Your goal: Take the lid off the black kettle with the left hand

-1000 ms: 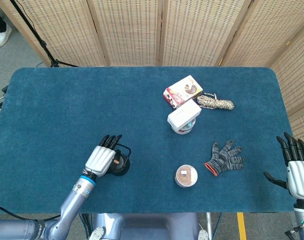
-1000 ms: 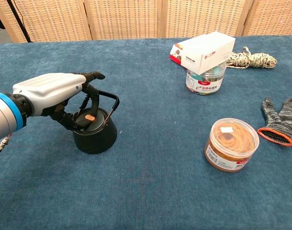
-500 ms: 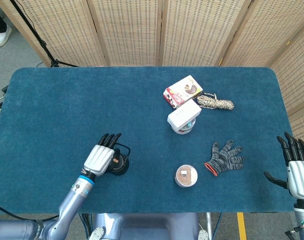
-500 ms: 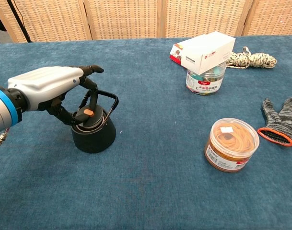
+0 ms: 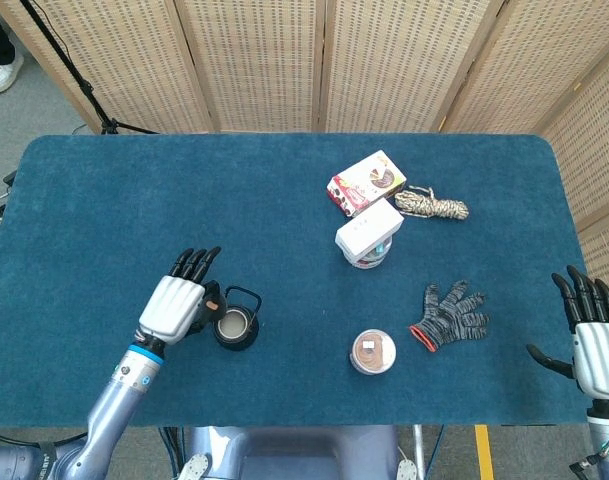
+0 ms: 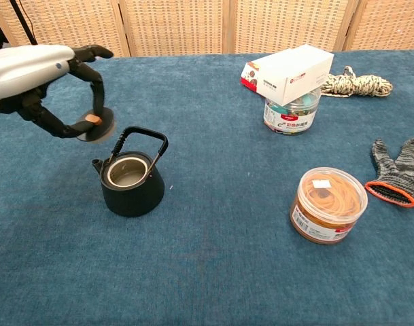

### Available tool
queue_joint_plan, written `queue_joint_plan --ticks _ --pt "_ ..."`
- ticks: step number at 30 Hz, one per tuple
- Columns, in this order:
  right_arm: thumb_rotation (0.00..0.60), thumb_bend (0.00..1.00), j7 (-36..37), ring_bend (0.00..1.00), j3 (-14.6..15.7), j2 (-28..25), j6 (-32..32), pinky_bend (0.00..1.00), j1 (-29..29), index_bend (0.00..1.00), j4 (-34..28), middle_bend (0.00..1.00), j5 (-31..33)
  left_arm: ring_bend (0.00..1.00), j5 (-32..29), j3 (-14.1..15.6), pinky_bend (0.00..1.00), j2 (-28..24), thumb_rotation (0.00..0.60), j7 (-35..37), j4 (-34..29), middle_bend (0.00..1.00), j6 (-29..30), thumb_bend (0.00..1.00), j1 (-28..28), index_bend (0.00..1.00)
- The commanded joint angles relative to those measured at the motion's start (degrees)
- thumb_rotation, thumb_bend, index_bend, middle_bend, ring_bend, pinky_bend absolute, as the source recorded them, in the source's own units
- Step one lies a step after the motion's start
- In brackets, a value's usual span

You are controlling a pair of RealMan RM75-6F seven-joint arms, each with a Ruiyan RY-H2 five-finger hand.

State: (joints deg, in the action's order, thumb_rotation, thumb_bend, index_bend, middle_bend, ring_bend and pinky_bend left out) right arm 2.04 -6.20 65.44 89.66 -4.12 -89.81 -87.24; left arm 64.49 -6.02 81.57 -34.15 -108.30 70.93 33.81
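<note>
The black kettle (image 6: 132,185) stands on the blue table with its top uncovered and its wire handle upright; it shows in the head view too (image 5: 236,325). My left hand (image 6: 40,75) hovers up and to the left of it, pinching the black lid (image 6: 95,126) by its orange knob. In the head view the left hand (image 5: 174,303) sits just left of the kettle and leaves most of the lid in view. My right hand (image 5: 591,335) hovers at the table's right edge, fingers spread, holding nothing.
A tub of rubber bands (image 6: 328,204) stands front right, a grey glove (image 6: 399,171) beyond it. A white box lies on a jar (image 6: 291,109) at the back, with a small carton (image 5: 364,181) and a coil of rope (image 6: 356,84) nearby.
The left hand has lifted the lid off the kettle and carried it up and to the left. The kettle now stands open. The right hand has hardly moved.
</note>
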Motion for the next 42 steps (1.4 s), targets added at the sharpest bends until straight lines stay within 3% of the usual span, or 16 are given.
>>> queue_joint_plan --ticks 1,11,24,29,32,37,42 --pt "0.6 0.0 -0.2 0.0 0.1 0.1 -0.1 0.0 0.0 0.0 0.0 0.0 0.0 0.0 -1.5 -0.6 0.0 -1.3 0.6 4.1 3.7 0.0 -1.4 0.39 -0.9 0.61" --pt "0.6 0.0 -0.6 0.0 -0.1 0.4 -0.6 0.0 -0.2 0.0 0.4 0.0 0.5 0.0 -3.3 -0.3 0.0 2.2 0.6 12.1 18.2 0.0 -6.3 0.4 -1.4 0.61" --pt "0.6 0.0 -0.3 0.0 -0.1 0.3 -0.6 0.0 -0.2 0.0 0.4 0.0 0.6 0.0 -2.6 0.2 0.0 6.6 0.6 14.0 24.6 0.0 -8.8 0.39 -1.4 0.6" --pt "0.6 0.0 -0.2 0.0 -0.2 0.3 -0.5 0.0 -0.2 0.0 0.4 0.0 0.6 0.0 -3.6 -0.1 0.0 6.0 0.6 13.3 23.2 0.0 -9.2 0.27 -1.5 0.24" --pt "0.6 0.0 -0.1 0.0 -0.2 0.3 -0.4 0.0 -0.2 0.0 0.3 0.0 0.6 0.0 -3.9 -0.1 0.0 4.7 0.6 12.5 21.1 0.0 -9.0 0.23 -1.8 0.14" --pt "0.6 0.0 0.1 0.0 -0.2 0.1 -0.2 0.0 -0.1 0.0 0.2 0.0 0.5 0.0 -2.2 -0.3 0.0 0.6 0.6 13.1 16.0 0.0 -6.7 0.13 -3.1 0.02" --pt "0.6 0.0 0.1 0.0 -0.3 0.0 0.2 0.0 0.0 0.0 -0.1 0.0 0.3 0.0 3.5 0.9 0.0 -5.6 0.6 16.3 11.9 0.0 -0.4 0.07 -7.1 0.0"
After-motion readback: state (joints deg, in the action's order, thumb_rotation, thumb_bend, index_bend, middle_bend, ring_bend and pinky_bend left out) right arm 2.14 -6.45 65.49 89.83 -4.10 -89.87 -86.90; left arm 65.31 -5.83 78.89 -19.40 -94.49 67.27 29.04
